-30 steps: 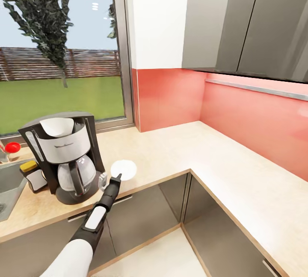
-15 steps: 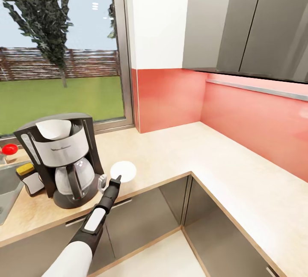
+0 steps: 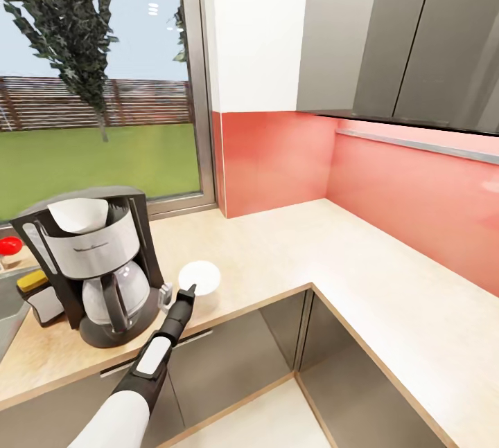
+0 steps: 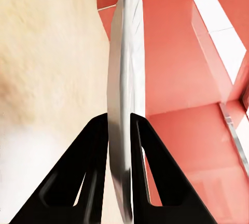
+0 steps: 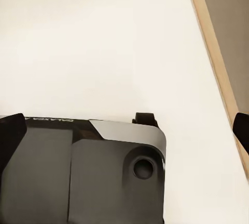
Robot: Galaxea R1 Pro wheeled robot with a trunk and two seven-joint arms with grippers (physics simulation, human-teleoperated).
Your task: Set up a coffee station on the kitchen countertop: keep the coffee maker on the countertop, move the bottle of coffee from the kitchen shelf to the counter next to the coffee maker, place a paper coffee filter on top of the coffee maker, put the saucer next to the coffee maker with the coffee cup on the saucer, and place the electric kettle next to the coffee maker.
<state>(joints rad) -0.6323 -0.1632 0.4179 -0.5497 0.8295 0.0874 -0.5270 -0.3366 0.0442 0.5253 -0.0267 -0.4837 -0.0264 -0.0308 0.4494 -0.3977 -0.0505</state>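
Lower left of the head view, your left gripper (image 3: 191, 288) is clamped on the saucer (image 3: 199, 275), held about level just right of the coffee maker (image 3: 97, 264). Keep it flat while setting down.

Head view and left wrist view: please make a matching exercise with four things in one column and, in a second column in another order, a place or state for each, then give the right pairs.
Things:
1. saucer
2. paper coffee filter
3. coffee maker
4. left gripper

Places or states:
A. stands on the countertop in front of the window
B. shut on the rim of a white disc
C. sits in the top of the machine
D. held about level between two black fingers, beside the machine

Pairs: 1-D, 2-C, 3-A, 4-B
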